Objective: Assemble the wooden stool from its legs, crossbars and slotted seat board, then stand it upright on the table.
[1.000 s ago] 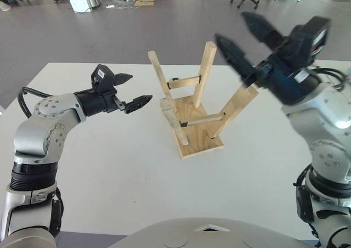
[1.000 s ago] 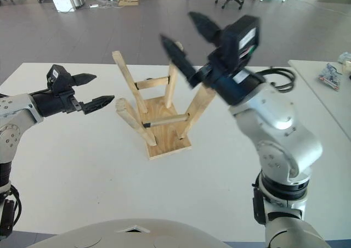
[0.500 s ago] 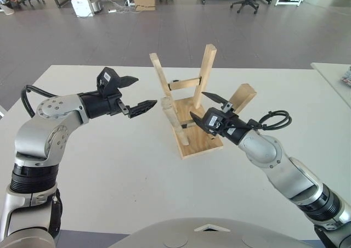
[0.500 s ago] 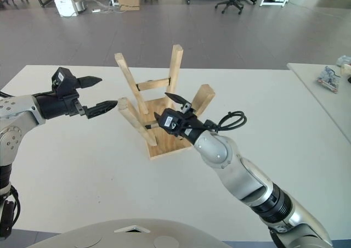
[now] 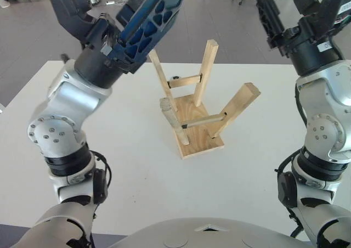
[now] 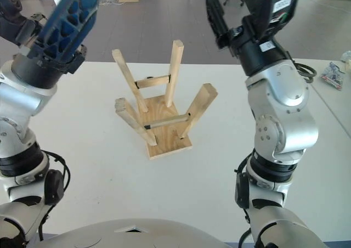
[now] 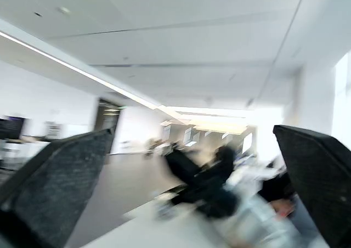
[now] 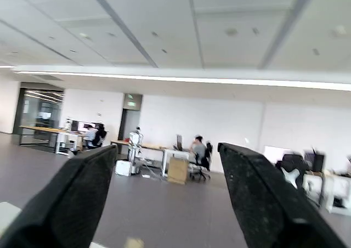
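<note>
Both my arms are up now. Half a second back my left gripper [image 5: 112, 1] sat low over the table [image 5: 126, 165], level with the stool's [image 5: 193, 102] left side. Now it is lifted high above the table's left half, fingers [image 7: 55, 187] spread wide with nothing between them. My right gripper [image 5: 285, 9] was already up near the top of the stool's near right leg. It has swung up too, high over the right side of the table, and its fingers [image 8: 77, 198] are also wide apart and empty. Both wrist views look out across the room at ceiling and far walls. A dark smear sits between my left fingers, possibly my other arm, but it is too blurred to call.

The stool hasn't budged. It is in the middle of the table, a little toward the far edge, upside down. The seat board [image 5: 200, 142] lies flat on the tabletop and the four legs [image 5: 205, 72] point up. The two far legs rise tallest and splay apart, and the two near ones lean outward to left and right. One of the crossbars [image 5: 184, 82] links the far pair, and another joins the near pair lower down. Neither gripper is touching it, and both are well clear above.
</note>
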Available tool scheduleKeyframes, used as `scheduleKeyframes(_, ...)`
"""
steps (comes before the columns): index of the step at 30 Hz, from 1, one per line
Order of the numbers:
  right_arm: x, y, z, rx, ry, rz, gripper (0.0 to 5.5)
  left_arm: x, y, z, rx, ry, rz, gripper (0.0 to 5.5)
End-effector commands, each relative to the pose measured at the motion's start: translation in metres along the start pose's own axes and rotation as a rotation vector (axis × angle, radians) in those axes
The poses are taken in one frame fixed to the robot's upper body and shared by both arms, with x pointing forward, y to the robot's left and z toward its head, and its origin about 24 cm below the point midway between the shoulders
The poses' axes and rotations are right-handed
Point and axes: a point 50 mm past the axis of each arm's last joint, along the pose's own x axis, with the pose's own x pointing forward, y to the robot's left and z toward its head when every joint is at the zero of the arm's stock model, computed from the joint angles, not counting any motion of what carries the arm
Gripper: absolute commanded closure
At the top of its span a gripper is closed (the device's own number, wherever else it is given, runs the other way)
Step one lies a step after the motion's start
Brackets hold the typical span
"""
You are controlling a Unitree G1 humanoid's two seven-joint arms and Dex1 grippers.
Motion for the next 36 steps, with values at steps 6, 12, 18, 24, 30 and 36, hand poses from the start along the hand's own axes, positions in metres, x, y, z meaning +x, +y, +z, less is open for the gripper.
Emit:
scheduleKeyframes(6, -0.077, 0.046, -0.134, 0.127, 0.655, 0.110, 2.06, -0.113, 0.016, -0.149, -0.323, 0.746, 0.615, 0.13)
scheduleKeyframes(12, -0.059, 0.039, -0.119, 0.089, 0.562, 0.084, 2.06, -0.086, 0.039, -0.121, -0.158, 0.611, 0.562, 0.13)
scheduleKeyframes(18, -0.040, 0.050, -0.127, 0.115, 0.519, 0.041, 2.06, -0.062, 0.045, -0.115, -0.146, 0.468, 0.496, 0.13)
scheduleKeyframes(24, -0.047, 0.031, -0.116, 0.096, 0.473, -0.108, 2.06, -0.078, 0.014, -0.058, -0.200, 0.318, 0.248, 0.13)
scheduleKeyframes(30, -0.072, 0.018, -0.106, 0.090, 0.475, -0.232, 2.06, -0.101, 0.041, 0.037, -0.024, -0.189, 0.525, 0.13)
scheduleKeyframes(36, -0.078, 0.007, -0.098, 0.066, 0.458, -0.293, 2.06, -0.137, 0.047, -0.023, 0.100, 0.146, 0.886, 0.13)
